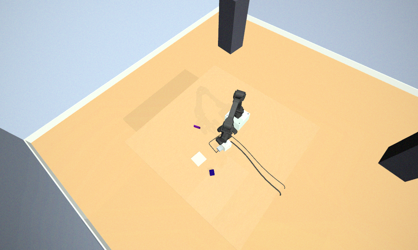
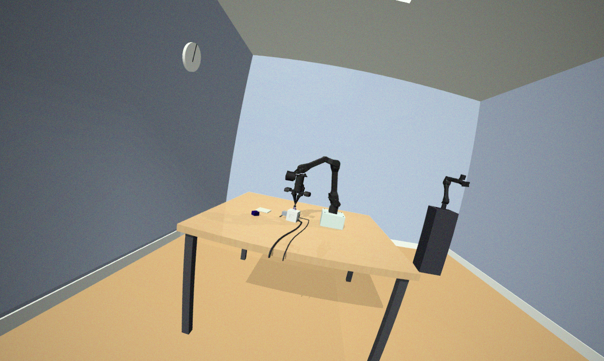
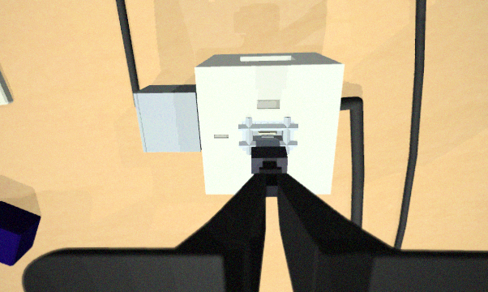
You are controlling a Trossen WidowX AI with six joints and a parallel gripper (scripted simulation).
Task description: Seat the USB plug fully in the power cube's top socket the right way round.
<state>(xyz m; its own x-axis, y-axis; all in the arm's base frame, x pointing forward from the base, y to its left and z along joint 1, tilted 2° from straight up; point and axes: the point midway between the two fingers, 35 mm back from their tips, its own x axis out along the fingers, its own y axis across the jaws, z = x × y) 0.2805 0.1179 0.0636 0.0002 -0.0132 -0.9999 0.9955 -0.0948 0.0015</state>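
Note:
The white power cube (image 1: pixel 227 146) (image 2: pixel 292 215) (image 3: pixel 228 170) stands on the table. The socket (image 3: pixel 244 126) on its top has a pale raised frame. My gripper (image 2: pixel 295 206) (image 3: pixel 271 183) is shut on the dark USB plug (image 3: pixel 269 156), pointing down over the cube's top. In the wrist view the plug's metal end is at the socket's opening, with part of the opening and a light strip showing behind it. How deep the plug's end reaches, and which way round it is, I cannot tell. In the top view the arm hides the plug.
A grey adapter (image 1: pixel 220 148) (image 3: pixel 169 122) sticks out of the cube's side. Dark cables (image 1: pixel 255 167) (image 2: pixel 280 236) (image 3: pixel 357 162) run beside the cube. A dark blue block (image 1: pixel 211 172) (image 2: pixel 255 213) (image 3: pixel 10 235), a white square (image 1: pixel 198 158) (image 2: pixel 263 210) and a purple cylinder (image 1: pixel 197 126) lie on the table.

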